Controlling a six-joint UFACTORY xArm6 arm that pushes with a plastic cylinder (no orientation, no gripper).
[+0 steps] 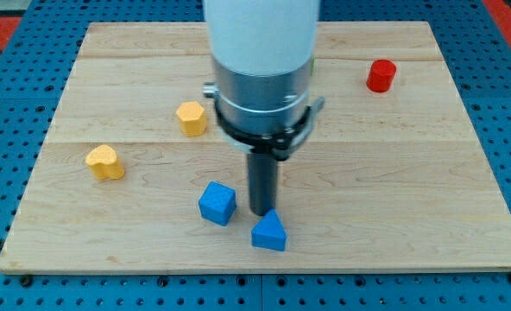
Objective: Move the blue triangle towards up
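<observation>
The blue triangle lies near the bottom middle of the wooden board. My tip stands just above the triangle's upper edge, touching or nearly touching it. A blue cube sits just to the left of my tip, a small gap away.
A yellow hexagon-like block sits left of the arm's body. A yellow heart-like block lies at the board's left. A red cylinder stands at the upper right. The arm's wide body hides the board's upper middle.
</observation>
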